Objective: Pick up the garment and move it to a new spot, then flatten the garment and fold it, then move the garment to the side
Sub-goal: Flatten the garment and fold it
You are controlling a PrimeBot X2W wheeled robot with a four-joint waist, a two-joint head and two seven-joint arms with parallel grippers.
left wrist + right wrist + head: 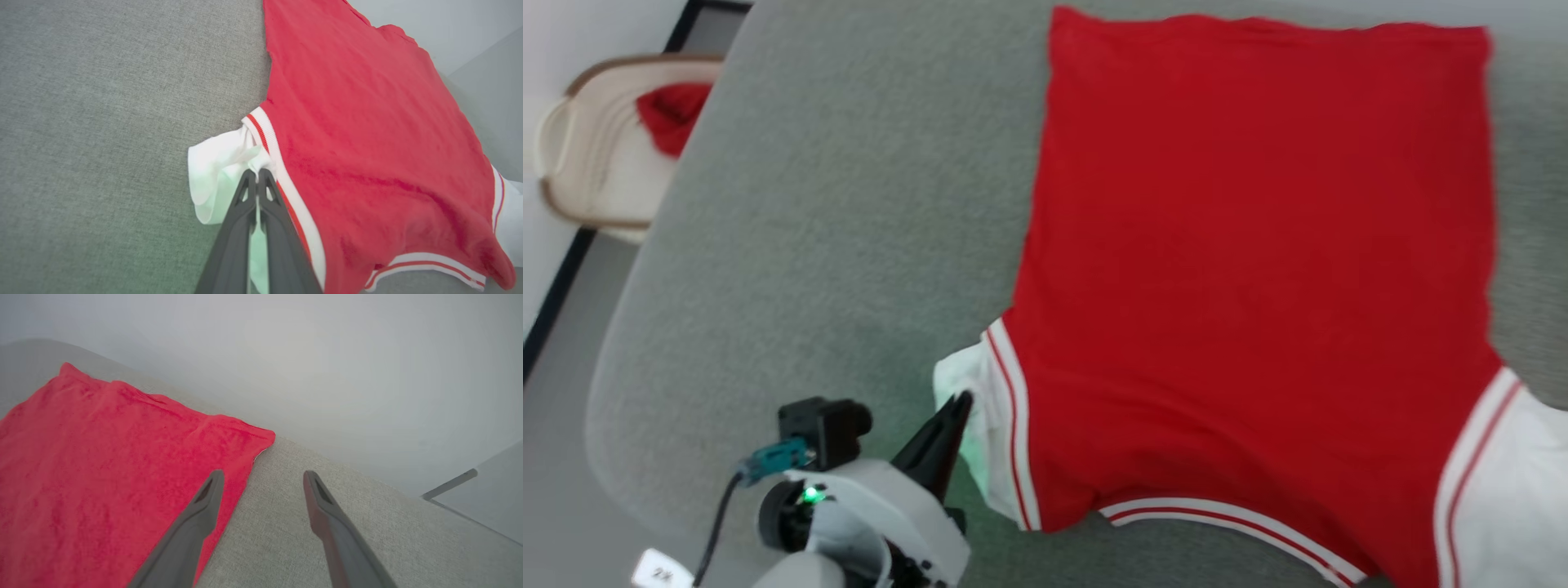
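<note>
We see the red shirt (1258,245) lying spread out on the grey desk (833,204). It takes up the right part of the head view. Its bottom edge is far from us, and its neck and sleeves are close to us. The red part looks mostly smooth. The left sleeve (960,371) is white and bunched up, with a thin red and white stripe where it meets the red. The right sleeve (1515,498) is white too and runs off the edge of the picture.

Our left jaws are shut tight on the white left sleeve. In the left wrist view the two dark fingers (239,228) press together, with a bit of white cloth pinched at their tips. A green glow falls on the sleeve there.

Our right jaws are wide open and hold nothing. In the right wrist view one of the two fingers (192,531) is over the shirt's red edge near a far corner. The other is over bare grey desk. They do not touch the desk or the shirt.

Beside the desk, at the far left, there is a cream basket (588,163) with a red cloth (670,114) in it.
</note>
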